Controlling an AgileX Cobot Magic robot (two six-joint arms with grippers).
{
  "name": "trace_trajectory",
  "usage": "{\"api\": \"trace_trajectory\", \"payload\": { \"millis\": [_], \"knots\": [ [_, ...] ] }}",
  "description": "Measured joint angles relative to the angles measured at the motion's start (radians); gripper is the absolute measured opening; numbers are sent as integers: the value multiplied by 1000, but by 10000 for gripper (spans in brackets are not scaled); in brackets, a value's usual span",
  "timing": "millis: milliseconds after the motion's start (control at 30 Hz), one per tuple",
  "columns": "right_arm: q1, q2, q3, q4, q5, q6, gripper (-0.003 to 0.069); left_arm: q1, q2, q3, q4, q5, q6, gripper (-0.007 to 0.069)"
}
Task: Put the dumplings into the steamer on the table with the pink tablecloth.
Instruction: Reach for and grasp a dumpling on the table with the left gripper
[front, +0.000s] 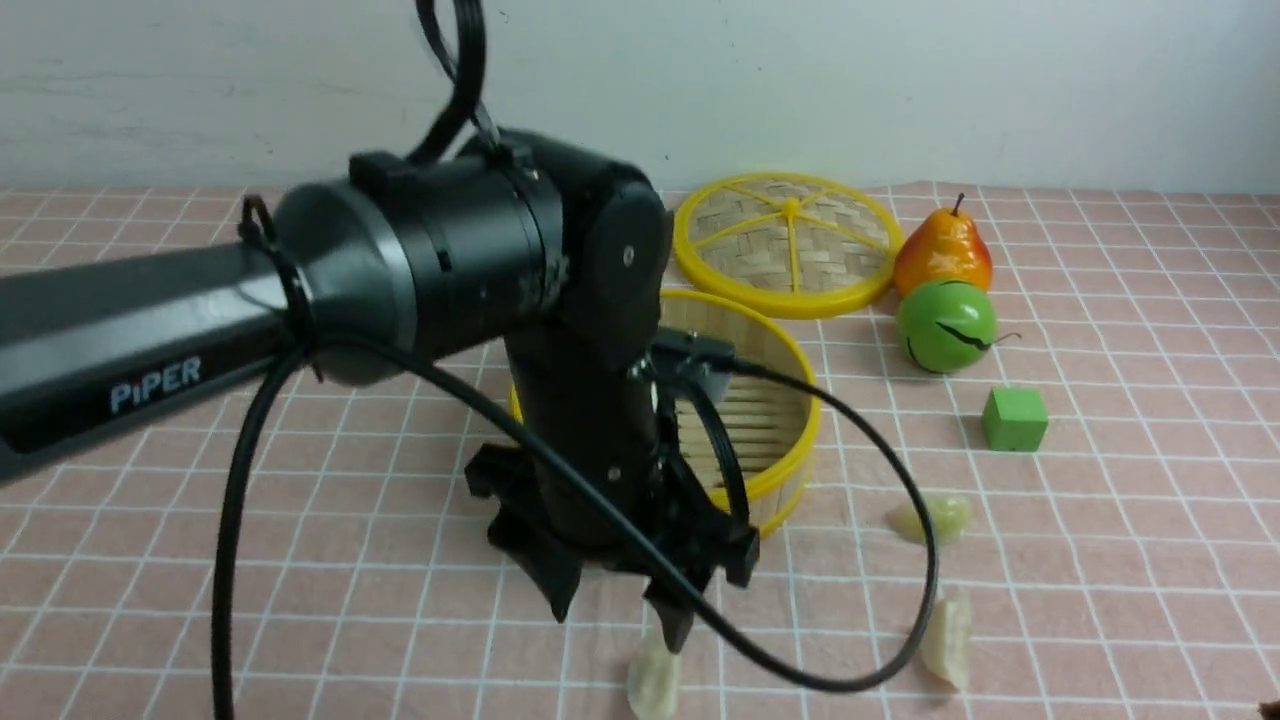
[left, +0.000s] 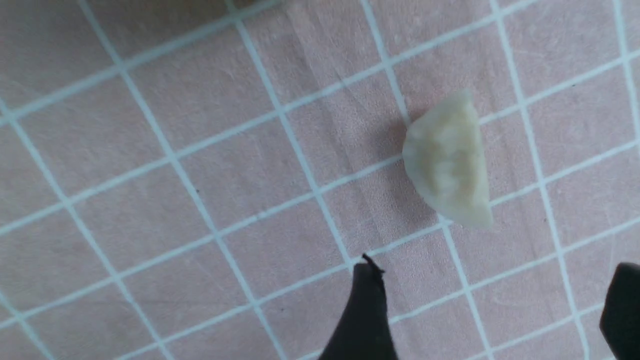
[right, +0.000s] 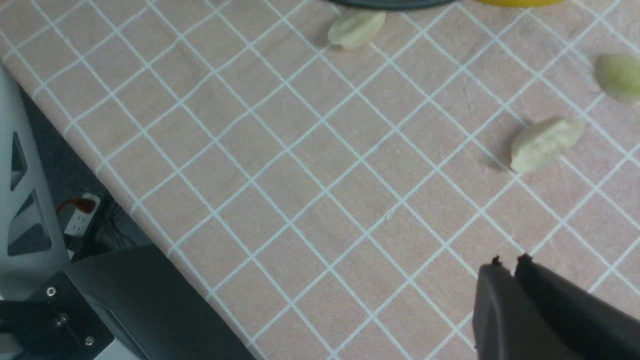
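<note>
- the left gripper (front: 620, 612) is pointing down at the pink tablecloth (front: 1100, 560), just in front of the steamer (front: 795, 465).
- its fingers (left: 367, 315) are standing wide apart and are gripping nothing.
- the near dumpling (left: 447, 160) is lying flat on the cloth just beyond the fingertips. it is lining up with the gap between them but is touching neither.
- in the front view the near dumpling (front: 652, 685) is showing just below the gripper, outside the steamer.
- the second dumpling (front: 948, 625) and the third dumpling (front: 932, 518) are lying on the cloth to the right, apart from each other and outside the steamer.
- the steamer is sitting upright on the cloth, and the left arm is hiding much of its inside.
- the right gripper (right: 515, 280) is hovering over bare cloth with its fingers pressed together, holding nothing. the second dumpling (right: 545, 142) is lying near it.
- the lid (front: 785, 245) is lying flat behind the steamer.
- a pear (front: 943, 250), a green fruit (front: 945, 325) and a green cube (front: 1014, 418) are sitting to the lid's right.
</note>
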Motion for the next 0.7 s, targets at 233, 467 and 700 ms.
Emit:
{"api": "trace_trajectory", "payload": {
  "millis": [233, 467, 700],
  "knots": [
    [0, -52, 0, -1, 21, 1, 46, -7, 38, 135, -4, -260, -76, 573],
    [0, -52, 24, -12, 34, 2, 52, -7, 117, 143, 1, -307, -102, 496],
    [0, -52, 92, -20, 43, 2, 60, -7, 112, 114, 0, -284, -91, 274]
  ]
}}
